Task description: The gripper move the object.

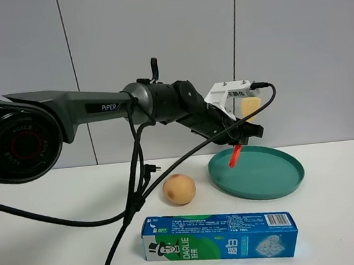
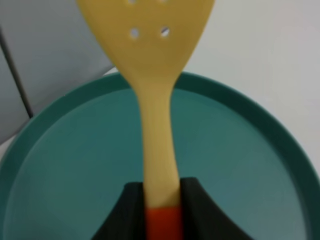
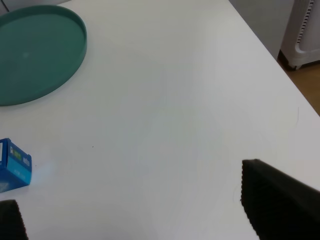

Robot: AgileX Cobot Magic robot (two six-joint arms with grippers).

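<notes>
- Spatula comes first: we see it held in the air above the teal plate, its pale yellow blade up and its red-orange handle pointing down toward the plate's left inner part.
- In the high view we cannot tell whether the handle's tip touches the plate or hangs just above it.
- The left end effector is clamped on the spatula where the yellow neck meets the red handle. In the left wrist view its black fingers press against both sides of the neck.
- In that wrist view we see small round holes in the blade, and the plate fills the space behind it.
- The left arm reaches in from the left of the high view, and a black cable hangs from it down to the surface.
- A round peach sits on the surface just left of the plate, apart from its rim.
- A blue-green toothpaste box lies flat in front of the peach and plate, well apart from the spatula.
- The right end effector shows only in its own wrist view: its fingers stand wide apart with nothing between them, over bare white surface.
- There we also see one end of the toothpaste box and part of the plate.
</notes>
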